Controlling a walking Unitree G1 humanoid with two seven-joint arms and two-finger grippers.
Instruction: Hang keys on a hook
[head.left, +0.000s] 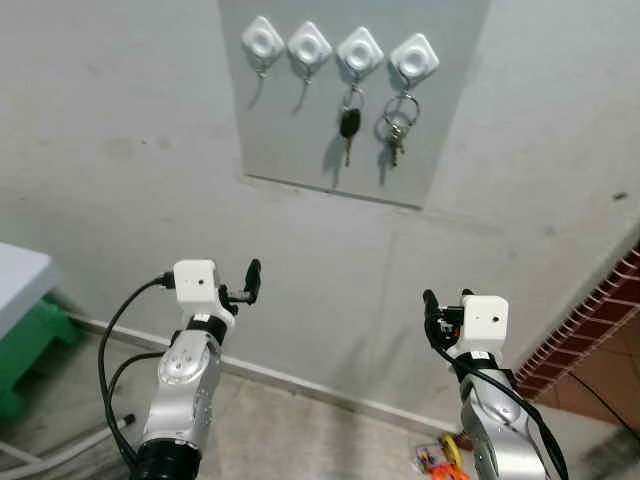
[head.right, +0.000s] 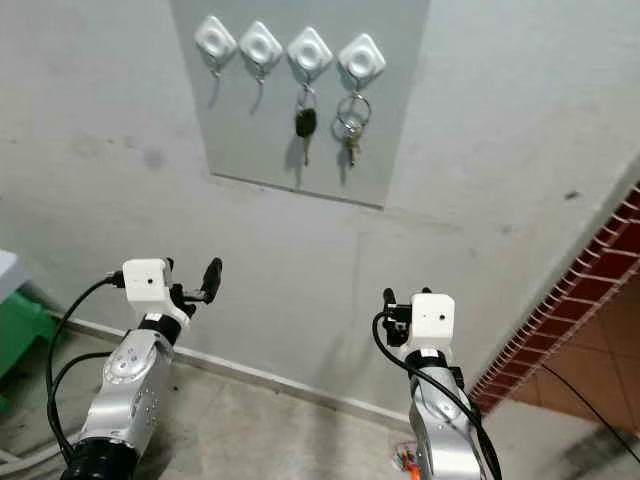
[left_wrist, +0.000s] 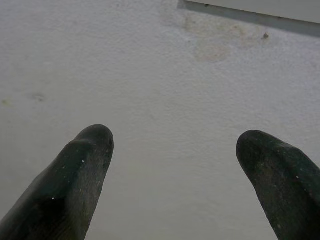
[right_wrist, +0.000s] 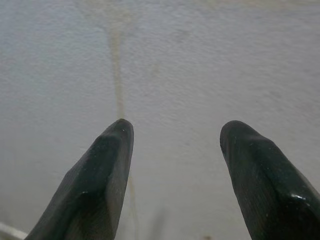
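Note:
A grey panel (head.left: 300, 130) on the wall carries a row of several white hooks (head.left: 309, 45). A black-headed key (head.left: 349, 125) hangs from one hook, and a bunch of keys on a ring (head.left: 396, 125) hangs from the rightmost hook (head.left: 414, 57). The two left hooks (head.left: 263, 40) are bare. My left gripper (left_wrist: 175, 145) is raised well below the panel, open, with only bare wall between its fingers. My right gripper (right_wrist: 175, 132) is at the same height to the right, also open and holding nothing. Both point at the wall.
A white table with a green stool beneath it sits at the left edge. A red brick wall (head.left: 600, 320) angles in on the right. Small colourful items (head.left: 442, 458) lie on the floor by the skirting. Cables (head.left: 110, 360) trail from my left arm.

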